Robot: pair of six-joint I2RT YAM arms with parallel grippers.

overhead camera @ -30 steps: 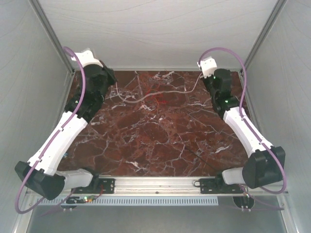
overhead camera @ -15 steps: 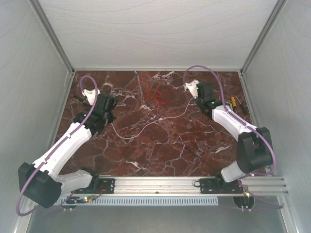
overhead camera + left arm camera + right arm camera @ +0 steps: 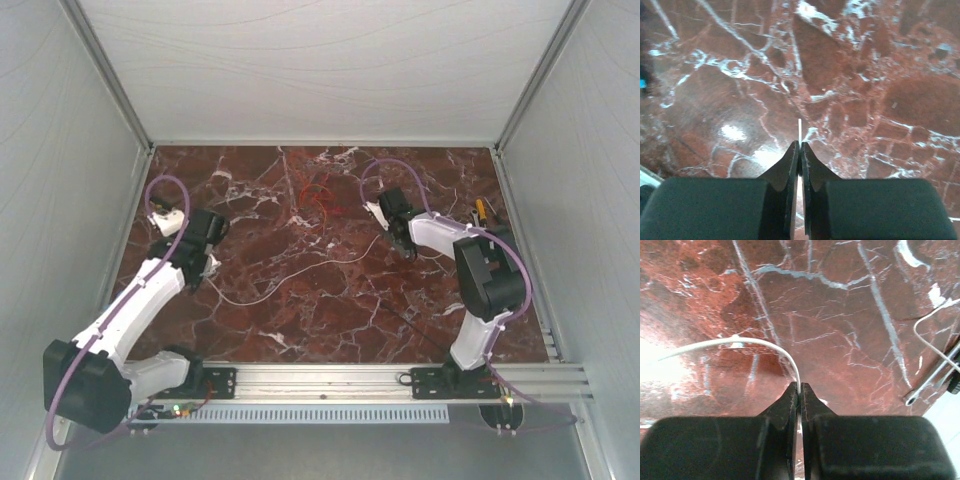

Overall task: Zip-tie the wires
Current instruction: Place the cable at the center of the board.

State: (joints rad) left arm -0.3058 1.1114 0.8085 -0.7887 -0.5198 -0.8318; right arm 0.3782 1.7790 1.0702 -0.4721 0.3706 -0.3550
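A hair-thin white wire sags along a 9-to-3 o'clock line across the glossy, white-veined red marble counter, each end pinched in the fully closed left gripper and right gripper.

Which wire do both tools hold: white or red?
The white wire, pinched by the left tool and right tool; the red wires lie loose beyond.
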